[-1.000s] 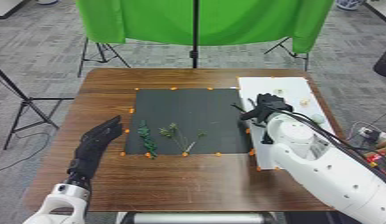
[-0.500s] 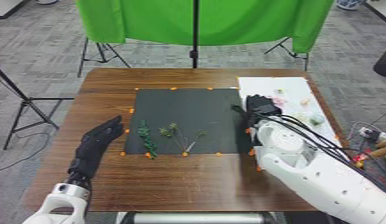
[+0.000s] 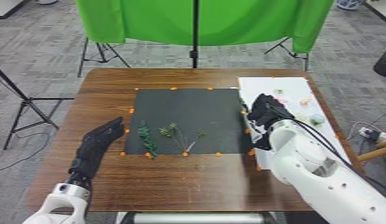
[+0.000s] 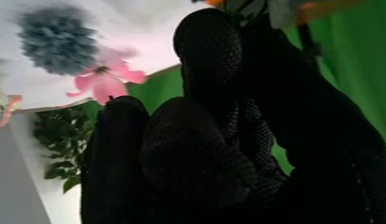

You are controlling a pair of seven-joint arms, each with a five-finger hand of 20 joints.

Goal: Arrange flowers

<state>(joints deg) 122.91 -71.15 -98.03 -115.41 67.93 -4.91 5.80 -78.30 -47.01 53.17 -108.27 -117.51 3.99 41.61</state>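
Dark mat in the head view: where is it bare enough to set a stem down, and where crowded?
Bare: the far half of the mat, between its far edge and the green stems. Crowded: its near part, left to middle, and its right edge, by the right hand.

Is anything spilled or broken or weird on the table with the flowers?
Nothing stands out. The green sprigs lie flat on the dark mat, and I see a pink flower near a fluffy blue-grey one. I see no spill or break.
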